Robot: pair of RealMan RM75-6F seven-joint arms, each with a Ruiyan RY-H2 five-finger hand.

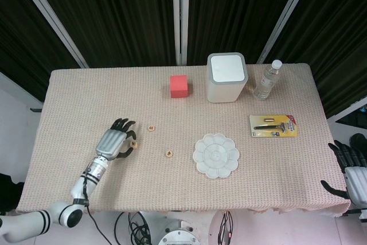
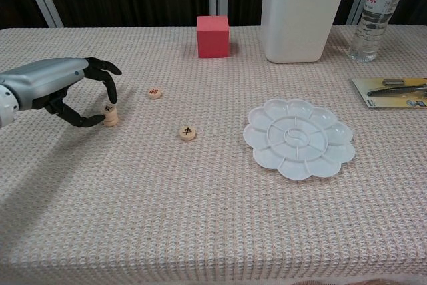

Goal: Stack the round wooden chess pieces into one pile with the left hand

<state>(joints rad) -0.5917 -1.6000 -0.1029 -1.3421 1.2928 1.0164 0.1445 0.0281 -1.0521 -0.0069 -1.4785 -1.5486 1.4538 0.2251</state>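
The left hand [image 2: 63, 88] pinches a small pile [image 2: 110, 116] of round pieces between thumb and fingertip, at the table's left. From that pile a loose piece [image 2: 155, 93] lies at about 2 o'clock, near; another piece [image 2: 188, 133] at 4 o'clock, further off. Both suit the left hand. The right hand [image 1: 351, 162], fingers apart and empty, hangs off the table's right edge, well apart.

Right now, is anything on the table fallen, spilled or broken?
Nothing stands out. The water bottle and white bin stand upright, the palette tray lies flat, and the left hand pinches a small chess piece pile. Two chess pieces lie flat apart.
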